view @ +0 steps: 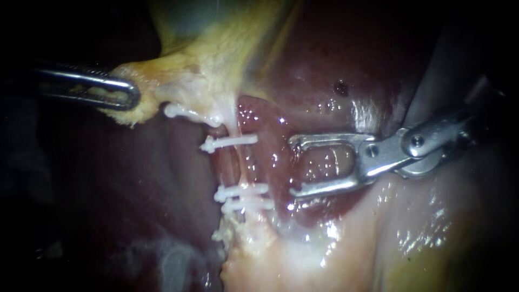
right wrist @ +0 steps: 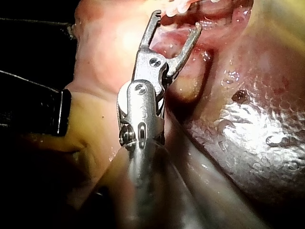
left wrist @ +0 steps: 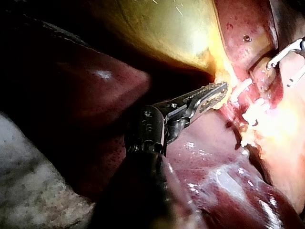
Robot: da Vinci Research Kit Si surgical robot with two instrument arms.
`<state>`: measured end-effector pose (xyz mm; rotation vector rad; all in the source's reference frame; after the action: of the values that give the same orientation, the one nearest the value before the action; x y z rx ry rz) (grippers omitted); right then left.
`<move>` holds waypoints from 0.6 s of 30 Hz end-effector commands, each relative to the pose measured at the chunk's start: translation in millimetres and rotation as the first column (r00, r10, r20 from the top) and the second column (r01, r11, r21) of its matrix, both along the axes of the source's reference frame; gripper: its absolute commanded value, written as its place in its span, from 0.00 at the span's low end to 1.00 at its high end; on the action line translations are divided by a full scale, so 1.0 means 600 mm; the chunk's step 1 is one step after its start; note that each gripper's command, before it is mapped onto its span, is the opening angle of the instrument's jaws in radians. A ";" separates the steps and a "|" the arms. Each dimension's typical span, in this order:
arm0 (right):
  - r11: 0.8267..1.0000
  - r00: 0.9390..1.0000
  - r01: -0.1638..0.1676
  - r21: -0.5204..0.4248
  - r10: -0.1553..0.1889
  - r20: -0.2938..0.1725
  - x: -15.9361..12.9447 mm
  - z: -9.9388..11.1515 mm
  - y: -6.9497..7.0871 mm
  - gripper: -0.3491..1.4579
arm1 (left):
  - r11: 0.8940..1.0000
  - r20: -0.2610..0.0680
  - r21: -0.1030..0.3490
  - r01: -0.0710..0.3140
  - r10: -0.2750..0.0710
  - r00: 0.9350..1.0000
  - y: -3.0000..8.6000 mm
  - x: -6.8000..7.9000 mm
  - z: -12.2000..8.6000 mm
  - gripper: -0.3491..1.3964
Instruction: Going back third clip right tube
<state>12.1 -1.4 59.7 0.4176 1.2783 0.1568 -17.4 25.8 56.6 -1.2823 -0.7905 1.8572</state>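
the silver right instrument (view: 293, 166) holds its hand spread, just beside white plastic clips (view: 240, 191) crossing the pale tube (view: 236, 165); the dark left instrument (view: 125, 94), hand seemingly pinching yellowish gallbladder tissue (view: 205, 59).

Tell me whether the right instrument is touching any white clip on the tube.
Apart. The endoscope view shows the right instrument open, its tips short of the clips, with a strip of wet red tissue between them.

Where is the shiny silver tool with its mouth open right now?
In the endoscope view the shiny silver right instrument comes in from the right, its open jaws empty, just right of the white plastic clips on the pale tube.
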 end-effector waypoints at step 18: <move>1.000 1.000 -0.001 -0.009 0.001 0.002 -0.0020 -0.0014 0.0010 0.47 | 1.000 -0.005 -0.012 0.003 -0.003 1.000 -0.0005 -0.0018 0.0049 0.00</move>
<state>10.9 -0.8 58.9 0.4084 1.2763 0.1517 -18.6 25.5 59.8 -1.2851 -0.7765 1.8645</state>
